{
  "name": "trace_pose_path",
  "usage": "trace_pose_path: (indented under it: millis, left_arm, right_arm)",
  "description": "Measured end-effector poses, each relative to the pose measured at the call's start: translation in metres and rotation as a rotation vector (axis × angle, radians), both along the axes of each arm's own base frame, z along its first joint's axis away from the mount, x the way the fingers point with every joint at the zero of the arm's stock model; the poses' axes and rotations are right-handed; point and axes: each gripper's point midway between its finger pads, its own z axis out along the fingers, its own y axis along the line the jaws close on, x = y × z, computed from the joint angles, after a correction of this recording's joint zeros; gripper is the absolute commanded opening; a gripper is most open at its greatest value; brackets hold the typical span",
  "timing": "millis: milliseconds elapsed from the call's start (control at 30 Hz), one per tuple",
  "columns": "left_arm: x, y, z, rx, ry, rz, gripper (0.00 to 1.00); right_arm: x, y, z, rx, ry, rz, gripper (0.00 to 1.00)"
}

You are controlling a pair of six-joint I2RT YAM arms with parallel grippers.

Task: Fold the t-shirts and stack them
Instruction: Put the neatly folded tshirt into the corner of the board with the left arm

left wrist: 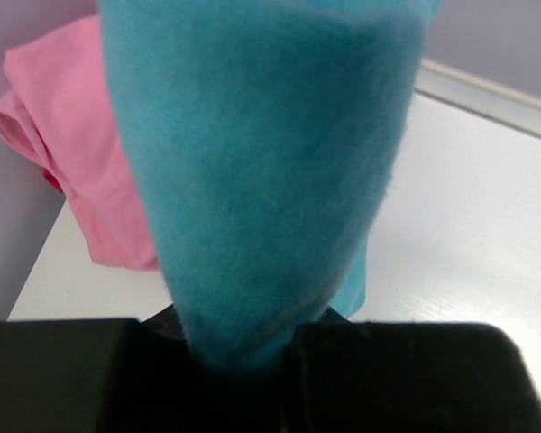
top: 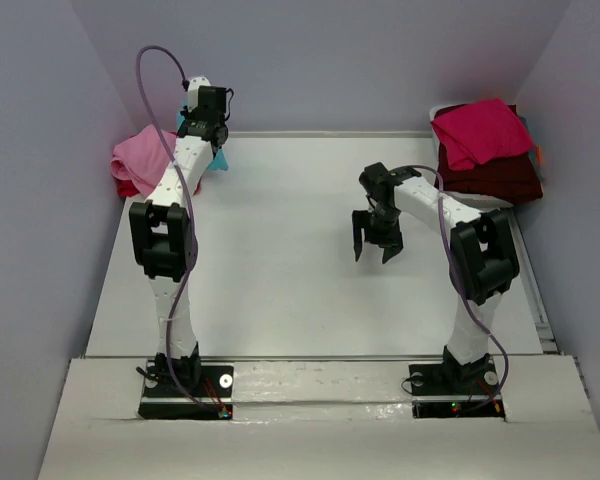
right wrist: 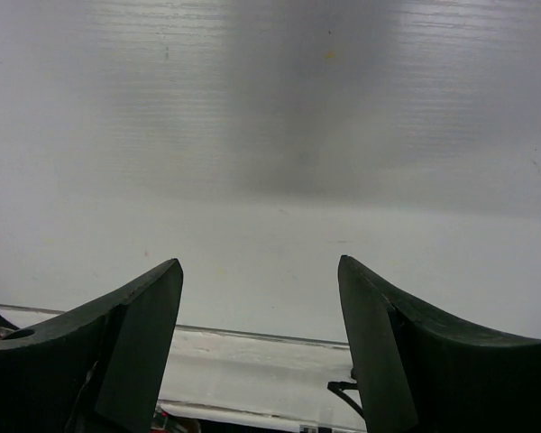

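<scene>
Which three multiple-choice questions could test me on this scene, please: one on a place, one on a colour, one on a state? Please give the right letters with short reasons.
1. Where does the pink t-shirt lie?
A. at the far left corner of the table
B. at its middle
C. at its near edge

2. Which colour of cloth does the left claw grip?
A. red
B. turquoise
C. white

3. How is the right claw?
A. shut on cloth
B. open and empty
C. shut and empty

Answers:
1 A: the overhead view shows it bunched there.
2 B: the turquoise t-shirt fills the left wrist view, pinched at the bottom.
3 B: its fingers stand apart over bare table.
</scene>
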Motion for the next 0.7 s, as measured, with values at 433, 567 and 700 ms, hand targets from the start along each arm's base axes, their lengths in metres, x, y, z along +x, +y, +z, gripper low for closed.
trace_pose_path:
  millis: [433, 567, 700]
  left_arm:
    - [0.045, 0.091, 0.016, -0.086, -0.133, 0.090, 0.05]
    - [0.057, 0.118, -0.010, -0.122, -0.120, 0.117, 0.05]
    - [0.058, 0.135, -0.042, -0.156, -0.077, 0.140, 0.05]
  right_arm:
    - [0.001, -0.004, -0.014, -0.066, 0.079, -0.009, 0.76]
    - [0.011, -0.001, -0.020, -0.080, 0.101, -0.015, 0.76]
    - [0.021, 0.005, -0.024, -0.085, 0.114, -0.025, 0.76]
